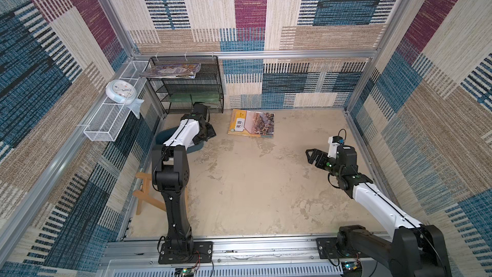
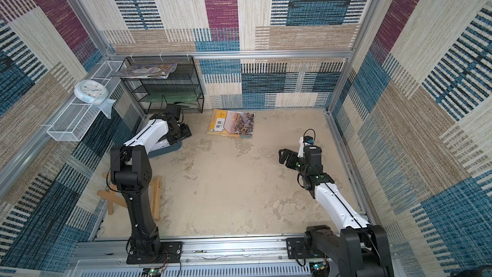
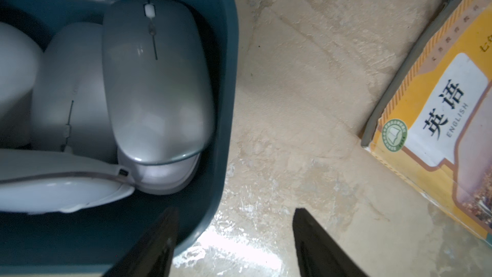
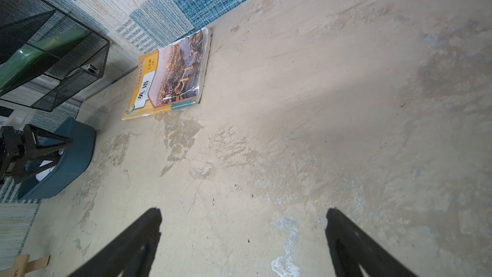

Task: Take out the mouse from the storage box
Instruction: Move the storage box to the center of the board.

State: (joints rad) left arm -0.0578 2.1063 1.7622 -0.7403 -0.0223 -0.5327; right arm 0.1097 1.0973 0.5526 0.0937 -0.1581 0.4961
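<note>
Left end effector [image 3: 234, 210] hung released astride the storage box [image 3: 226, 75] wall; I judged it was already well placed for clenching that wall; right end effector [image 4: 243, 210] also released.

Your left pincer [image 3: 235, 210] hangs low at the bench's [image 1: 253, 195] far left corner, jaws apart; your right pincer [image 4: 243, 210] hovers wide open.

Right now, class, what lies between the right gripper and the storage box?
Nothing: only bare, stained tabletop separates the right gripper from the storage box, as the right wrist view shows.
</note>
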